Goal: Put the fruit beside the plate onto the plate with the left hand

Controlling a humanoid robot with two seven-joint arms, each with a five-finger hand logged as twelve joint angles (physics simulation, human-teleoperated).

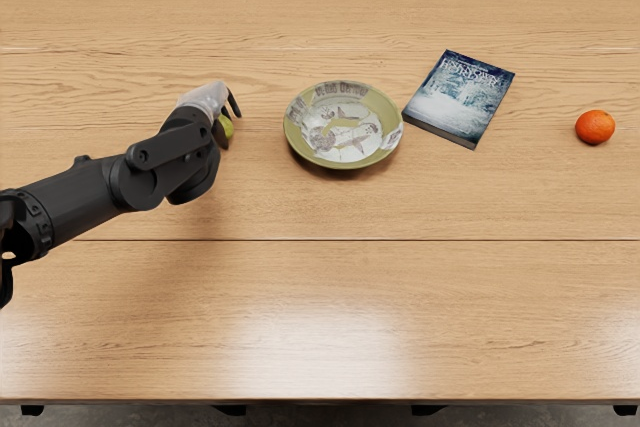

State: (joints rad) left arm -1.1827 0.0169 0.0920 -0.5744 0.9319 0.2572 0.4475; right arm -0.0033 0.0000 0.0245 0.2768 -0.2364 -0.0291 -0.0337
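A small green fruit (227, 129), partly hidden, lies left of the shallow olive-rimmed plate (291, 128), not touching it.

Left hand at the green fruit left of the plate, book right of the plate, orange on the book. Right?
No. The orange lies on the table, apart from the book, to its right; the head view shows it. The rest holds.

left arm (80, 192): in from left edge, extended | left hand (207, 110): palm down, fingers curled on green fruit (226, 128)
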